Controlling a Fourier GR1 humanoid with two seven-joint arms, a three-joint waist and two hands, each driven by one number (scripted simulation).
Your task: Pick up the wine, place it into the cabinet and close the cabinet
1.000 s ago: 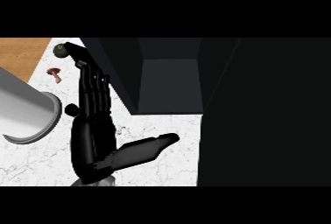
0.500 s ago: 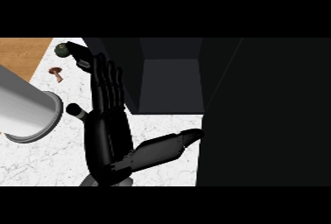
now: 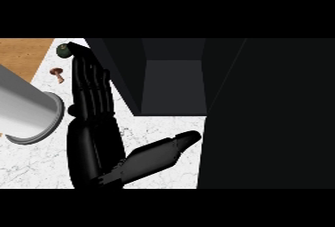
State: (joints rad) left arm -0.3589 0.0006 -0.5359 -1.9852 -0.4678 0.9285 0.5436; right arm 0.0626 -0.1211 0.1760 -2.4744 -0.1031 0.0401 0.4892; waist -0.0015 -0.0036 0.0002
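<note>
Head view shows the wine mostly hidden behind the open hand, its neck at the hand's left edge; left of the open cabinet (image 3: 170, 88) one hand (image 3: 98, 133) is flat, holding nothing; glass is likely heavy, slippery, best gripped mid-body.

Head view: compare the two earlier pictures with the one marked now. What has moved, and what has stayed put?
The robot hand, open with straight fingers, has swung right and then back left over the white counter; its thumb has swung out right towards the dark cabinet. It holds nothing. The grey forearm, small brown object and cabinet stayed as they were.
</note>
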